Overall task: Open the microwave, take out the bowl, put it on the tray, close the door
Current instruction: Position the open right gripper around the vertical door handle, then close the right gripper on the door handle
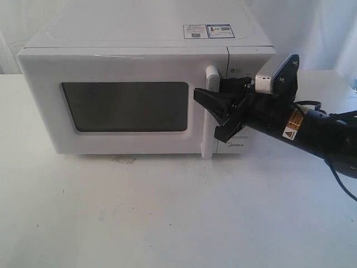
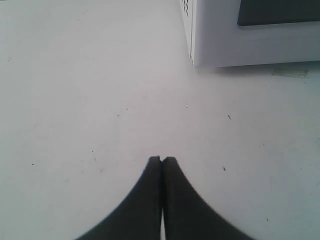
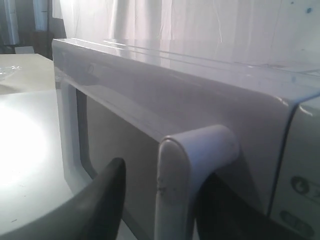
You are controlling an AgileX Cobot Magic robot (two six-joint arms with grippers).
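- Table [image 2: 75, 75] in front lies under the left gripper [image 2: 161, 160], jaws pressed together, apparently parked out of the way.
- Right gripper [image 1: 207, 114] stands with jaws apart, one each side of the handle [image 3: 200, 145], placed to pull.
- Door [image 1: 122, 70] sits shut on the microwave [image 1: 139, 28].
- Bowl is unseen, presumably inside behind the dark window [image 1: 125, 106].

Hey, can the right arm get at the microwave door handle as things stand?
Probably yes: the right gripper is open with one finger on each side of the handle, and nothing shows between them and it.
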